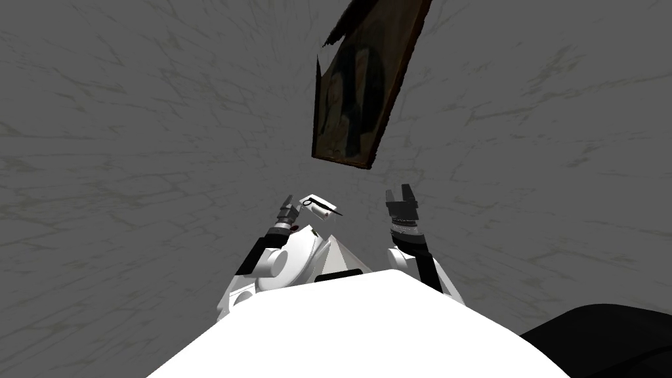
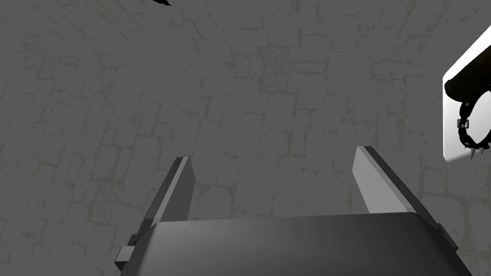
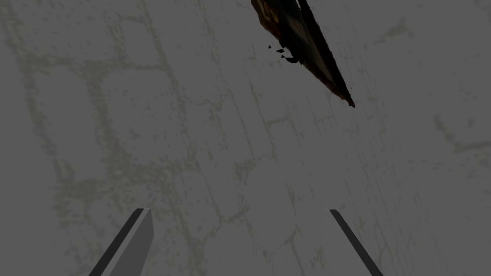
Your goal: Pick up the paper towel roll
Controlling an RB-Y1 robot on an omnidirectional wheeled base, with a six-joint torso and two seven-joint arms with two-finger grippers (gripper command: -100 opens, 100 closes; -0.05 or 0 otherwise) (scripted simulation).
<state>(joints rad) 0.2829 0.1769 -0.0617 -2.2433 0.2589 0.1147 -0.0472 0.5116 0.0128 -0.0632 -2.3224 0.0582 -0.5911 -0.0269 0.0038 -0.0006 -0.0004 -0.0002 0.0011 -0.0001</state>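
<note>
Grey cracked wall (image 1: pixel 131 131), left gripper (image 2: pixel 274 154) spread, right gripper (image 3: pixel 238 210) spread

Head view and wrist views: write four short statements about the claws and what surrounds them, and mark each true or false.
1. The left claw is open and holds nothing. True.
2. The right claw is shut on a roll. False: it is open and empty.
3. In the head view, a dark-framed picture shows beyond both claws. True.
4. The picture is set against red brick. False: the surface around it is grey with a faint stone pattern.
</note>
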